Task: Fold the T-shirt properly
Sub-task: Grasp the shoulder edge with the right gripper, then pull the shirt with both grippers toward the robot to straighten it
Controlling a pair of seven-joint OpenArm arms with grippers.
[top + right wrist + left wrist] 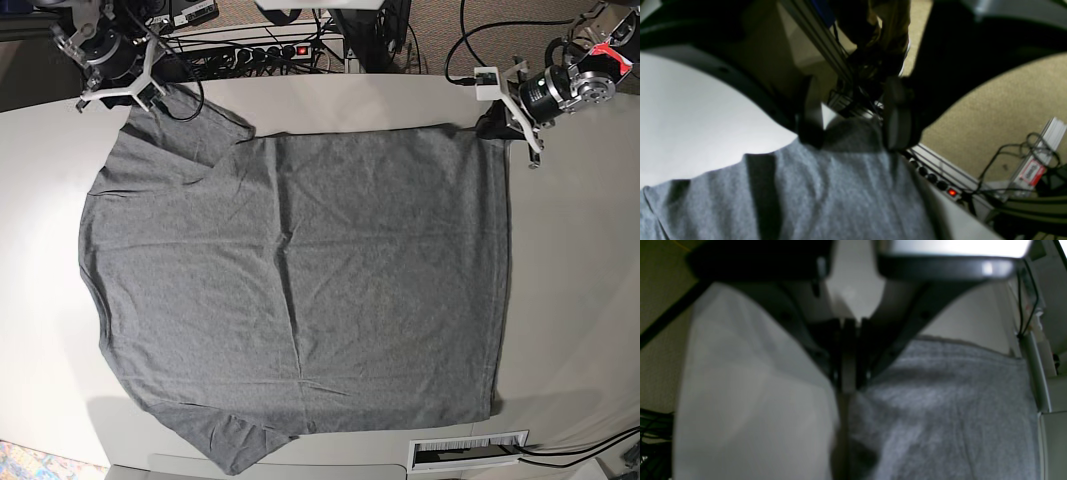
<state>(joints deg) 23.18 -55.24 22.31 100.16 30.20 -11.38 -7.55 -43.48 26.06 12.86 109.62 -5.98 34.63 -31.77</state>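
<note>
1. The tabletop (580,300) is white and carries the T-shirt (300,280), which lies spread flat over most of it, sleeves at the base view's left, straight hem at its right.
2. The shirt's long axis runs left to right in the base view, and both arms sit along its far edge, one at each corner.
3. The left claw (848,386) is closed, pinching the hem corner; the cloth lies just below it.
4. The right claw (853,113) stands open, its jaws apart over the sleeve edge, holding nothing; I judge it nearer the next grasp.
5. No readable writing anywhere.
</note>
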